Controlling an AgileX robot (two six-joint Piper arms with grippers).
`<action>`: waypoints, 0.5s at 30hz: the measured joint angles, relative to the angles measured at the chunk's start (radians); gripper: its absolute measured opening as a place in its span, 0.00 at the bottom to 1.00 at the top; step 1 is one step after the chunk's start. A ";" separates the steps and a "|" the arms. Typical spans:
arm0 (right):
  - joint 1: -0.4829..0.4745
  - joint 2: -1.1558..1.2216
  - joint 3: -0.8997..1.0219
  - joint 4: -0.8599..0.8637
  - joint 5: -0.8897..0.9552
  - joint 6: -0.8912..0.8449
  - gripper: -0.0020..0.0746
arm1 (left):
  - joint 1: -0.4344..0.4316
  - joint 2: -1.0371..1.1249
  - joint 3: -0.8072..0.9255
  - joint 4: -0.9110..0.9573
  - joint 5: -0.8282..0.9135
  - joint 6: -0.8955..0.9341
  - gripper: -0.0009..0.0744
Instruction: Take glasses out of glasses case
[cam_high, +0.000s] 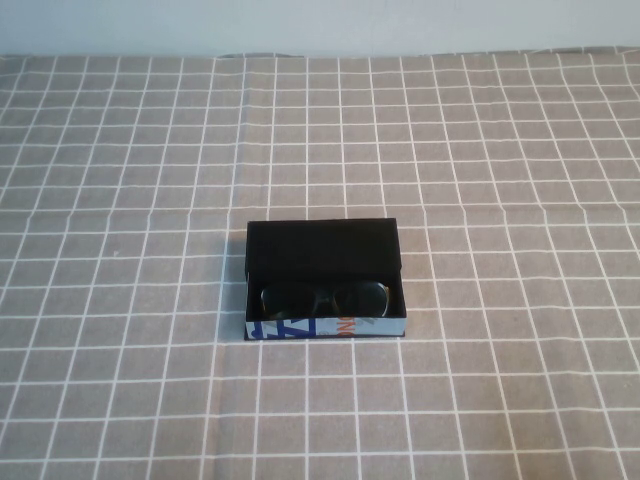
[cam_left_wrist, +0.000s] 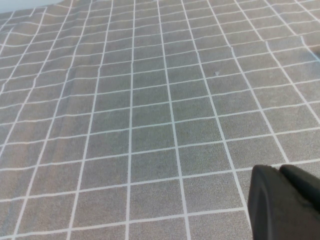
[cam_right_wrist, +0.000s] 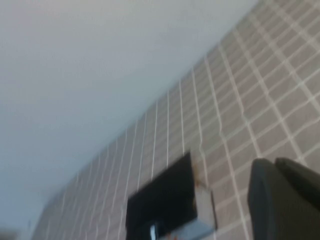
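The glasses case (cam_high: 322, 248) lies in the middle of the table with its black lid flipped up toward the far side and its printed front side facing me. The black glasses (cam_high: 325, 298) lie folded inside it, lenses showing. Neither gripper shows in the high view. My left gripper (cam_left_wrist: 280, 171) is shut and empty, over bare cloth away from the case. My right gripper (cam_right_wrist: 275, 162) is shut and empty, held apart from the case, which shows in the right wrist view (cam_right_wrist: 165, 200). The glasses cannot be made out there.
A grey cloth with a white grid (cam_high: 150, 200) covers the whole table. Its far edge meets a pale wall (cam_high: 320, 30). The cloth is slightly wrinkled along the back.
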 joint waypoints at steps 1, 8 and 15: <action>0.000 0.042 -0.032 -0.016 0.047 0.000 0.00 | 0.000 0.000 0.000 0.000 0.000 0.000 0.01; 0.000 0.515 -0.381 -0.284 0.420 -0.044 0.00 | 0.000 0.000 0.000 0.000 0.000 0.000 0.01; 0.012 0.910 -0.683 -0.362 0.574 -0.233 0.00 | 0.000 0.000 0.000 0.000 0.000 0.000 0.01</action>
